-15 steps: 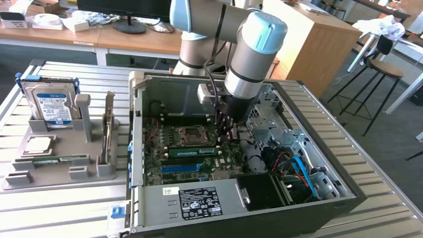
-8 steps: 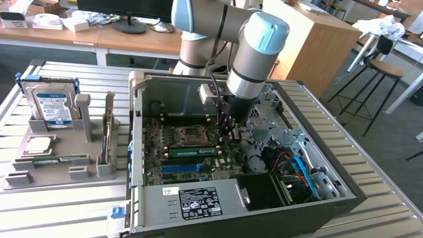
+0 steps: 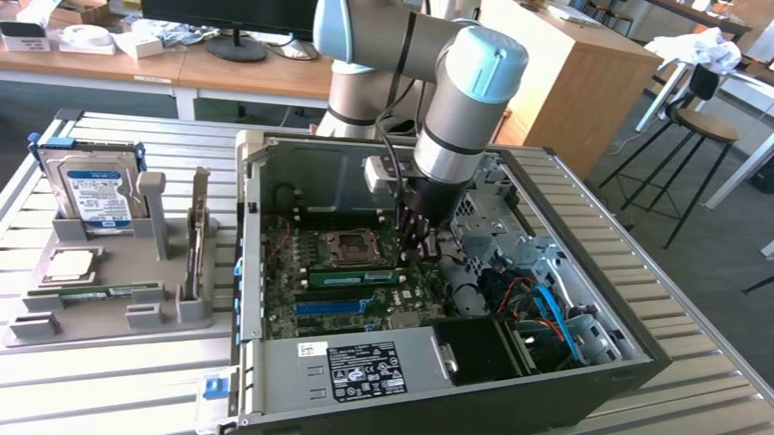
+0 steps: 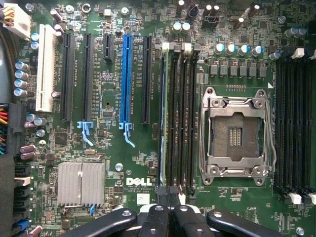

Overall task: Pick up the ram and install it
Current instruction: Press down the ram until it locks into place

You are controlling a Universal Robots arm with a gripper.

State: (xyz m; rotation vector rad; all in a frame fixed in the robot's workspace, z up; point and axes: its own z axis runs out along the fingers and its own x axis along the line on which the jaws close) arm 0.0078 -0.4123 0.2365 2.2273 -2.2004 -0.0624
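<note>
gripper (image 3: 418, 252): down inside the case (image 3: 629, 335), fingers (image 4: 159, 217) pressed together, nothing held | ram (image 3: 353, 275): standing in a board slot beside the empty socket (image 4: 236, 131) | gripper tips just over the ram's end at the exterior view's right

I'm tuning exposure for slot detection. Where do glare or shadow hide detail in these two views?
Exterior view: daylight bleaches the slatted table, while the inside of the computer case sits in shade. Wrist view: the motherboard is evenly lit, the CPU socket frame and the heatsink glint mildly, and the gripper reads as a dark shape with small highlights.
</note>
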